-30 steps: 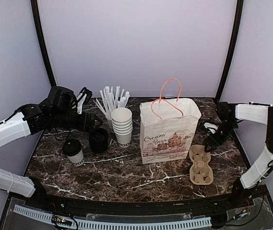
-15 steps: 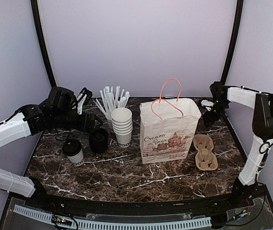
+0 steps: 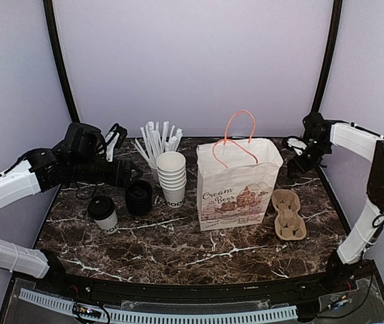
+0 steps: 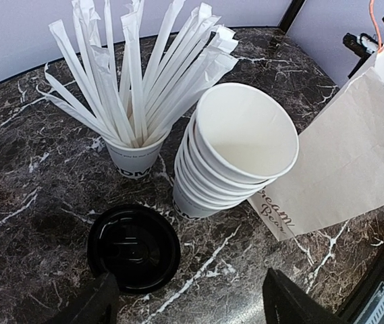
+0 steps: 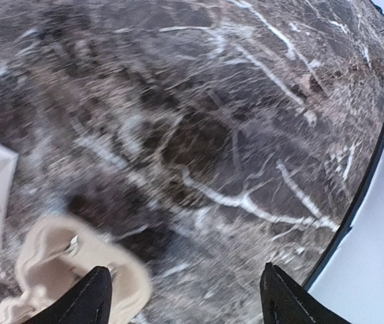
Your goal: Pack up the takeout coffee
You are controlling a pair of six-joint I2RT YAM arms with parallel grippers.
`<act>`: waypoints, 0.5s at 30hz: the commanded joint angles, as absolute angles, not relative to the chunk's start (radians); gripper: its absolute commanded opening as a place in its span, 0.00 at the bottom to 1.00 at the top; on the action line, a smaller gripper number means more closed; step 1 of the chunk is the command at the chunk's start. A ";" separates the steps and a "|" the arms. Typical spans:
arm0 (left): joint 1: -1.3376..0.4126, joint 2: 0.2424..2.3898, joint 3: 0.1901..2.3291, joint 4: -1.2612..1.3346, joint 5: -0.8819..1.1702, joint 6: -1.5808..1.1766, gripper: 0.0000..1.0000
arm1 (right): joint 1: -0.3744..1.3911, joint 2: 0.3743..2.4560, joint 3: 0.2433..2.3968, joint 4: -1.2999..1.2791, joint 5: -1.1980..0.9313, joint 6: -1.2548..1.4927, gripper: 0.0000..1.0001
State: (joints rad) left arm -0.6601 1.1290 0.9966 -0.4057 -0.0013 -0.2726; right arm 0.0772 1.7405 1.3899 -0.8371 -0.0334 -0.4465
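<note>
The takeout coffee (image 3: pixel 103 214), a white cup with a black lid, stands upright at the left of the marble table; neither wrist view shows it. My left gripper (image 3: pixel 133 173) hovers open and empty behind it, above a black lid stack (image 3: pixel 138 198). In the left wrist view my left gripper (image 4: pixel 192 305) is open over the black lid (image 4: pixel 133 248). My right gripper (image 3: pixel 299 164) is open and empty at the back right, to the right of the paper bag (image 3: pixel 237 183). The right wrist view is blurred; my right gripper (image 5: pixel 188 298) hangs over bare marble.
A stack of lidless white cups (image 3: pixel 171 177) and a cup of wrapped straws (image 3: pixel 155 145) stand behind the lids. A brown cardboard cup carrier (image 3: pixel 289 214) lies right of the bag, also in the right wrist view (image 5: pixel 50 270). The table edge (image 5: pixel 374 155) is close.
My right arm has lifted away from the cup carrier and swung to the back right corner. The carrier has shifted a little toward the back. My left arm has barely moved.
</note>
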 commanded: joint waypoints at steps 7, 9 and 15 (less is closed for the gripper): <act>-0.660 1.256 1.097 -0.473 0.023 -0.218 0.75 | 0.071 1.627 1.192 -0.972 -0.167 -0.422 0.76; -0.660 1.261 1.100 -0.468 0.041 -0.221 0.75 | 0.072 1.633 1.159 -0.944 -0.125 -0.409 0.75; -0.660 1.235 1.068 -0.444 0.046 -0.238 0.75 | 0.071 1.724 1.161 -0.854 -0.036 -0.364 0.67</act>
State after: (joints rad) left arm -0.6601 1.2724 1.0691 -0.4450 0.0265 -0.2386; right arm 0.0746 1.6623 1.1435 -0.9253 -0.0902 -0.4080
